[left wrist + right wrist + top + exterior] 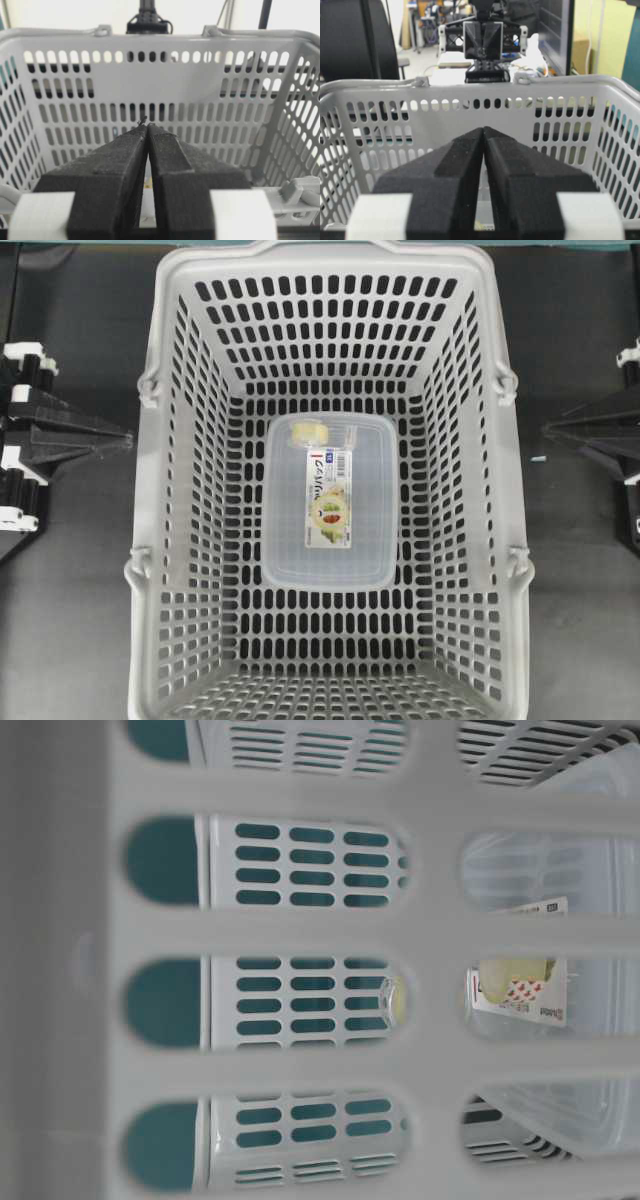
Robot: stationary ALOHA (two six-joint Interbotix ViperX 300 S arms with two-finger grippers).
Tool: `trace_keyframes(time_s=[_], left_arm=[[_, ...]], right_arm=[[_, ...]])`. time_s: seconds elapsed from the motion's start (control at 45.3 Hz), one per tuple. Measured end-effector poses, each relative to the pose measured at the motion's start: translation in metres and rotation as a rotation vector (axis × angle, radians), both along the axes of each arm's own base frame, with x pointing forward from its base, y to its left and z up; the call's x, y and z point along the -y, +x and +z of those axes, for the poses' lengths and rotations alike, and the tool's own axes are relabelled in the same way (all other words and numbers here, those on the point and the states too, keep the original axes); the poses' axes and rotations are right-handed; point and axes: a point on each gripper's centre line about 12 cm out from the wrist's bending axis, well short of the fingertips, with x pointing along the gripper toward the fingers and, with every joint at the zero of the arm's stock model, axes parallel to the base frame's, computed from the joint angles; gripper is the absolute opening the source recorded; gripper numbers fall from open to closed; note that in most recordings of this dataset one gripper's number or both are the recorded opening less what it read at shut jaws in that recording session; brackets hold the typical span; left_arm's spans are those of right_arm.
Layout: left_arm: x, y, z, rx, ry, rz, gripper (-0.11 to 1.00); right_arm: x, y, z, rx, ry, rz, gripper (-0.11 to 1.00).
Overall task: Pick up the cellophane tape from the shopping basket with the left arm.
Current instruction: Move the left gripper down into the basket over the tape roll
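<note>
The large light-grey plastic shopping basket [330,300], its walls and floor pierced with rows of slots, fills the middle of the dark table, and everything else can be placed against it. It sits squarely between the two arms, probably so that either one can reach down through its open top.

On the basket's floor, about central, lies a clear rectangular lidded box [330,540] with a fruit-picture label, flat with its lid up. It takes up much of the floor, so I would guess anything resting on it is raised slightly and easier to reach than something down among the slots.

The small round pale-yellow cellophane tape [309,429] in its clear wrapping lies at the box's far end, toward the basket's back wall, seemingly on the lid near its left corner. From table level it shows only as a yellowish shape behind the basket wall.

The black left arm waits outside the basket's left wall, level with the rim and well apart from the tape. Its left gripper [147,126] points at the basket's outer wall with its black lattice fingers pressed together, pinching nothing. The right gripper [483,130] mirrors it outside the right wall, also closed and empty.

The reach has not begun; the left fingers must spread before they descend.
</note>
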Motion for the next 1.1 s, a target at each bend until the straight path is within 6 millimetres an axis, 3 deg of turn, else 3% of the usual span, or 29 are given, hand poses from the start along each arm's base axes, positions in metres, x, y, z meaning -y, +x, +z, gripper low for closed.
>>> trace_keyframes(time_s=[0.177, 0.53, 0.641, 0.884, 0.994, 1.104], left_arm=[[0.000, 0.018, 0.019, -0.101, -0.038, -0.004, 0.00], [0.009, 0.081, 0.046, -0.444, -0.035, -0.017, 0.00], [0.009, 0.105, 0.043, -0.549, -0.033, -0.010, 0.00], [0.011, 0.152, 0.026, -0.769, 0.003, -0.007, 0.00], [0.012, 0.170, 0.017, -0.861, 0.018, -0.009, 0.06], [0.012, 0.183, 0.003, -0.947, 0.021, -0.004, 0.34]], right_arm=[[0.000, -0.001, -0.002, -0.015, 0.026, 0.002, 0.01], [-0.002, -0.007, -0.005, -0.074, 0.070, 0.012, 0.02], [-0.002, -0.009, -0.007, -0.097, 0.070, 0.013, 0.17], [-0.002, -0.011, -0.005, -0.094, 0.072, 0.013, 0.72], [-0.002, -0.012, -0.004, -0.091, 0.072, 0.013, 0.79], [-0.002, -0.012, -0.004, -0.089, 0.073, 0.015, 0.78]])
